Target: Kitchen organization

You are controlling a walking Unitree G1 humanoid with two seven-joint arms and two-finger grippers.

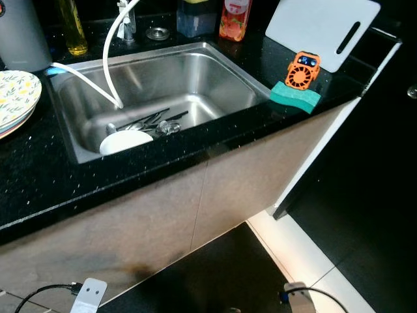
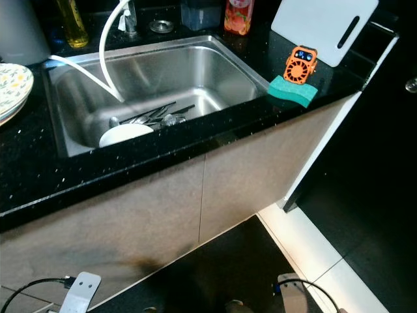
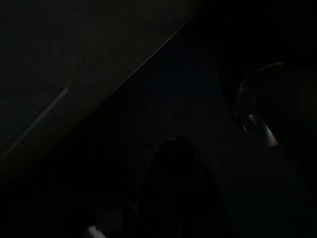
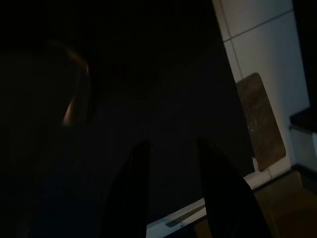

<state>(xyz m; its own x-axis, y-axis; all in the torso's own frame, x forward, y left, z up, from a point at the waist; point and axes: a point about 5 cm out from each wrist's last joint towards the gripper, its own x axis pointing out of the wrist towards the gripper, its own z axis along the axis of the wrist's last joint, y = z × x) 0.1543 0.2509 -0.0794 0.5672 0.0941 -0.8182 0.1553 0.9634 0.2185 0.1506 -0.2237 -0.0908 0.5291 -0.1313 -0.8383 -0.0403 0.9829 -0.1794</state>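
The right gripper (image 4: pixel 171 148) hangs low in the dark, its two black fingers a narrow gap apart and holding nothing; whether the left gripper's fingers are parted I cannot tell. Above, the steel sink (image 1: pixel 228 75) set in the black counter (image 1: pixel 39 176) holds a white bowl (image 1: pixel 125 141), dark utensils (image 1: pixel 153 119) and a white hose (image 1: pixel 111 59). A patterned plate (image 1: pixel 16 98) sits left of it, a green sponge (image 1: pixel 295 96) under an orange gadget (image 1: pixel 302 70) right.
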